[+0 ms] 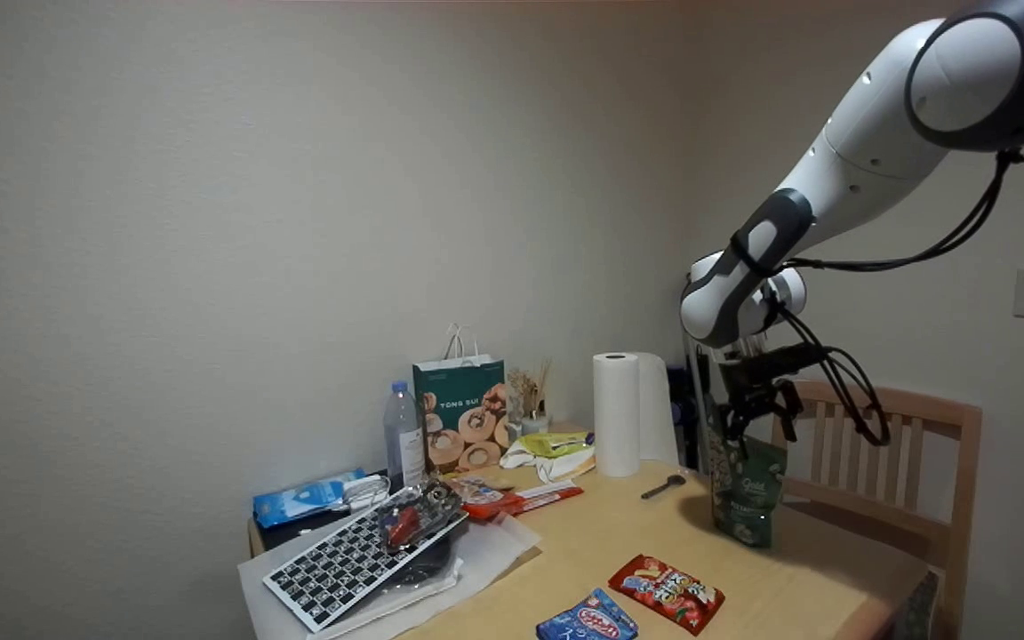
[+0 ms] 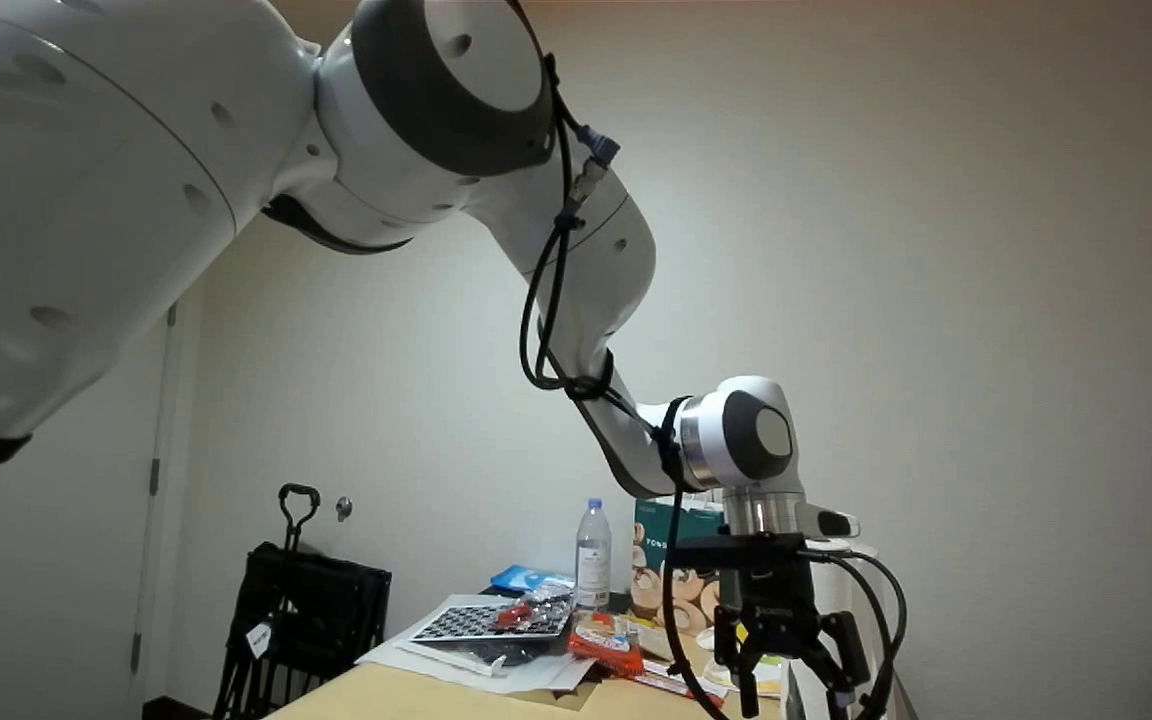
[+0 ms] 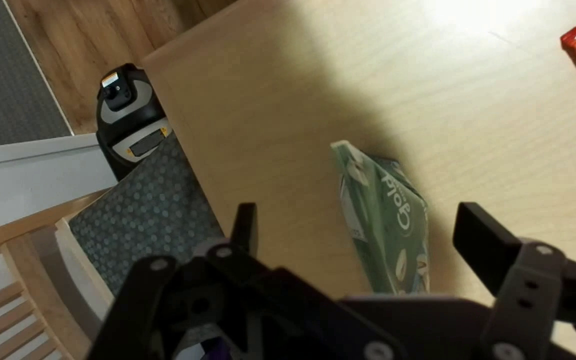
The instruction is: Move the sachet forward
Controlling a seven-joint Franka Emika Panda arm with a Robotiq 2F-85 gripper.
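Fingers: your fingers point(image 3: 485, 250) were spread, one to each side of the green stand-up pouch point(image 3: 390, 220) printed "Gold", with a gap at both flanks in the wrist view. The pouch was not yet gripped. Whether the tips sat below its top edge could not be told.

Gripper: in an exterior view, the gripper point(image 1: 759, 436) hung at the top of the pouch, which stood upright on the table point(image 1: 583, 533), near the edge by the wooden chair point(image 1: 863, 517).

Progress: alignment appeared close to done. You had the grasp, the forward move and the release left to complete. The end point could not be fixed from the views.

Surroundings: the red snack packet point(image 1: 668, 594) lay flat, farther in from the chair-side edge than the pouch; the blue packet point(image 1: 589, 616) lay just beyond it. A path that way would likely have required you to lift over or steer around them. Toward the wall-side corner, the black spoon point(image 1: 665, 484) lay near the pouch, and the paper-towel roll point(image 1: 616, 415) stood behind the spoon. The chair probably limited your clearance at its edge.
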